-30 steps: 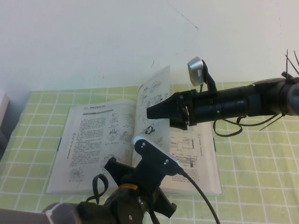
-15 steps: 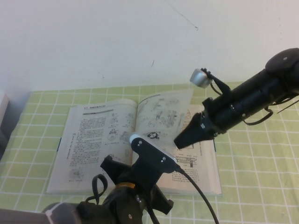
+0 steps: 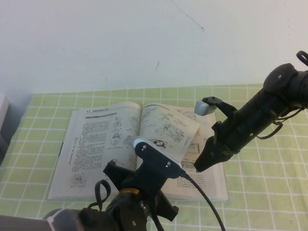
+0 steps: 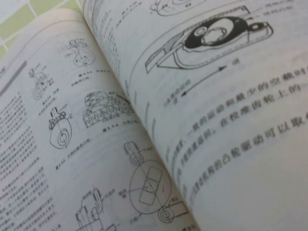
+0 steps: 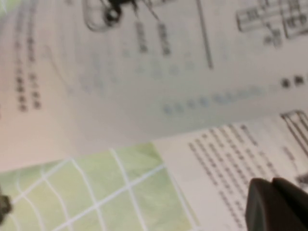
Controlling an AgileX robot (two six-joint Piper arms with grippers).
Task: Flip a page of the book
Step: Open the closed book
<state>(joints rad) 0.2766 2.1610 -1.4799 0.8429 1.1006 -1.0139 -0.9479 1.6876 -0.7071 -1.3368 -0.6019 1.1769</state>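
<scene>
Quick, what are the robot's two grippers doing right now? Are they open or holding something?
Left gripper: over the middle of the book; cannot tell if open or shut.
Right gripper: shut, holding nothing, tip low over the right side beside the lifted page.

A tablecloth (image 3: 269, 183) with a pattern of light green squares and white lines covers the lower half of the high view. Behind it, a plain white wall (image 3: 120, 43) fills the upper half, with a thin dark scratch at the upper right. At the left edge, a pale object (image 3: 2, 108) is partly visible.
</scene>
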